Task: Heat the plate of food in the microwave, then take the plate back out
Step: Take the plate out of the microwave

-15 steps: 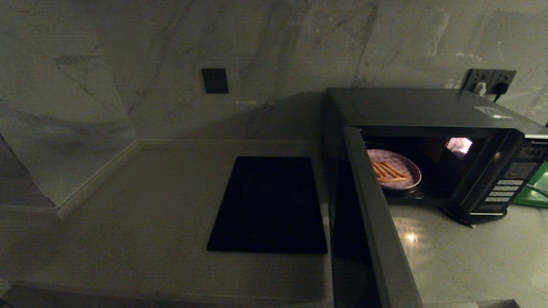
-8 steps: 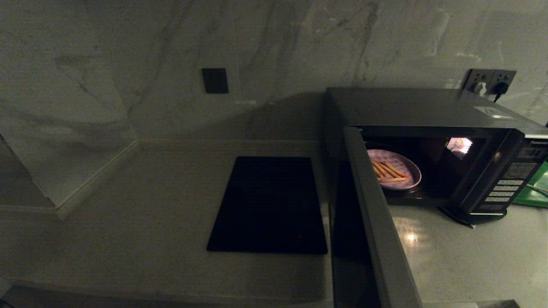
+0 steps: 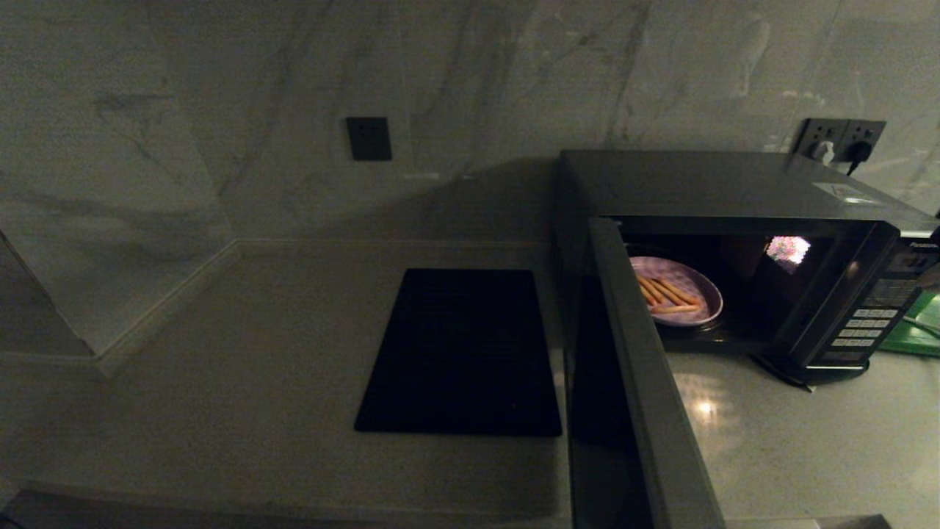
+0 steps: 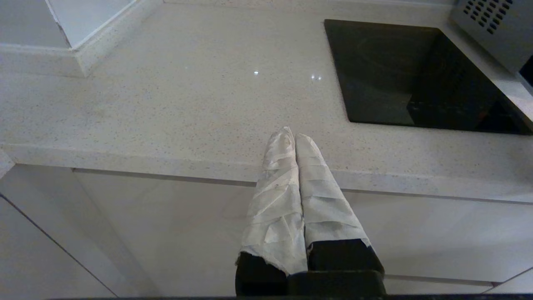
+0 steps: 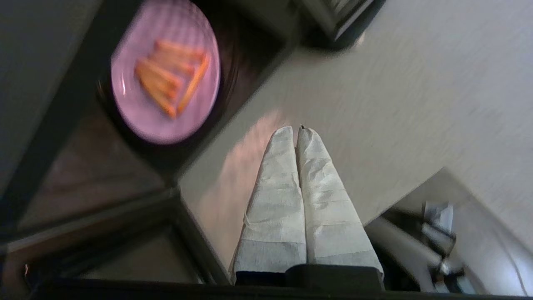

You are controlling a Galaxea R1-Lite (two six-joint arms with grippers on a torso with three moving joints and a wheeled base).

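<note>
Head: we see the plate of food (image 3: 676,291) inside the microwave (image 3: 734,250), its door (image 3: 639,382) swung open beside the cooktop (image 3: 459,353) | Left wrist: our left gripper (image 4: 295,137) pressed together, empty, over the counter edge (image 4: 166,162) | Right wrist: our right gripper (image 5: 296,132) pressed together above the counter, near the plate.

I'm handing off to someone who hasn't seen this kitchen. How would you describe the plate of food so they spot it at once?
Find the microwave, the big dark box on the right of the counter, with its door swung open. Inside the lit cavity sits the plate of food, small, round, pale lilac-pink, carrying thin orange-tan sticks. It is the only pale, colourful thing in there, unlike the flat black cooktop left of the microwave.
</note>
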